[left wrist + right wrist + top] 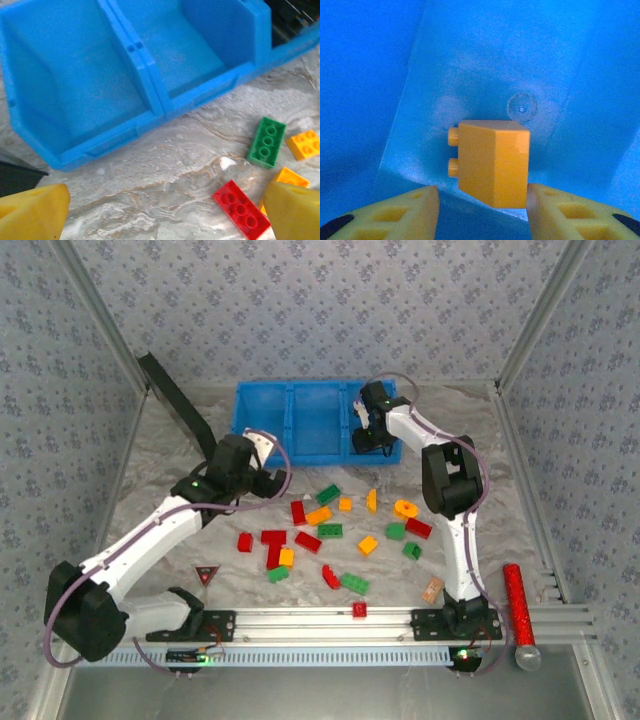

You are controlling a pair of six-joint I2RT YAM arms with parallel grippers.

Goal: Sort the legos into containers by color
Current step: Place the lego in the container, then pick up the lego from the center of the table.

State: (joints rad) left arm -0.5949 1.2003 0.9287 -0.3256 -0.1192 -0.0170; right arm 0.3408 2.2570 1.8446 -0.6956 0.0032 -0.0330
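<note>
The blue three-compartment tray (262, 423) stands at the back of the table. Red, green and orange-yellow legos (330, 530) lie scattered in front of it. My right gripper (366, 432) hangs over the tray's right compartment. In the right wrist view its jaws (482, 215) stand open, with an orange-yellow brick (492, 162) between the fingertips above the tray floor (560, 75); there is a gap on the brick's left side. My left gripper (276, 480) is open over bare table near the tray's front wall (100, 145), with a red brick (241, 209) and a green brick (267, 142) to its right.
A black flat strip (175, 400) leans at the back left. A red triangular sign (206, 574), a tan block (432, 589) and a red glittery cylinder (518, 605) lie near the front rail (330, 622). Metal frame posts border the table.
</note>
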